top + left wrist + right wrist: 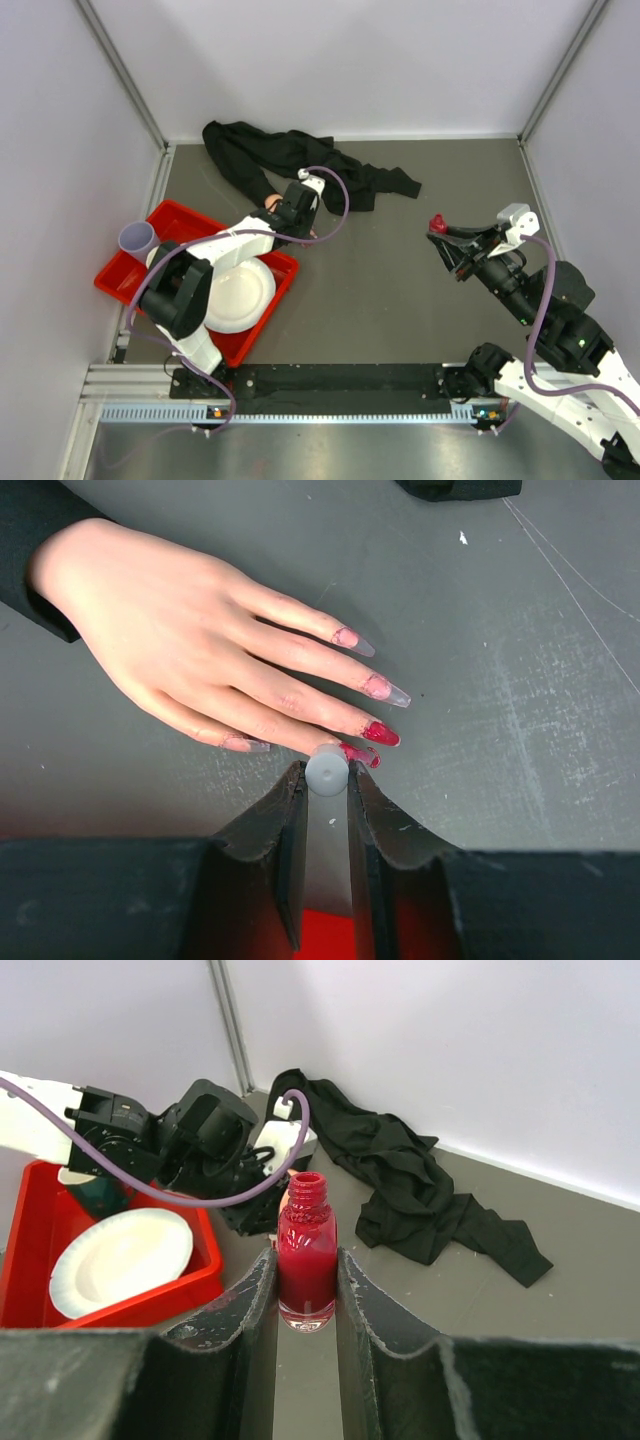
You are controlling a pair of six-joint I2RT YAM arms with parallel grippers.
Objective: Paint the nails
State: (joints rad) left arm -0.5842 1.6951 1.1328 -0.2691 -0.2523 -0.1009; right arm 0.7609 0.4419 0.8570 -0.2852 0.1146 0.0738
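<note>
No legible text, label, brand, number or sign in any of the three views.

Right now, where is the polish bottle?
The polish bottle is clamped between the jaws of the right gripper, right of centre in the top view, near the right tip of the black cloth.
</note>
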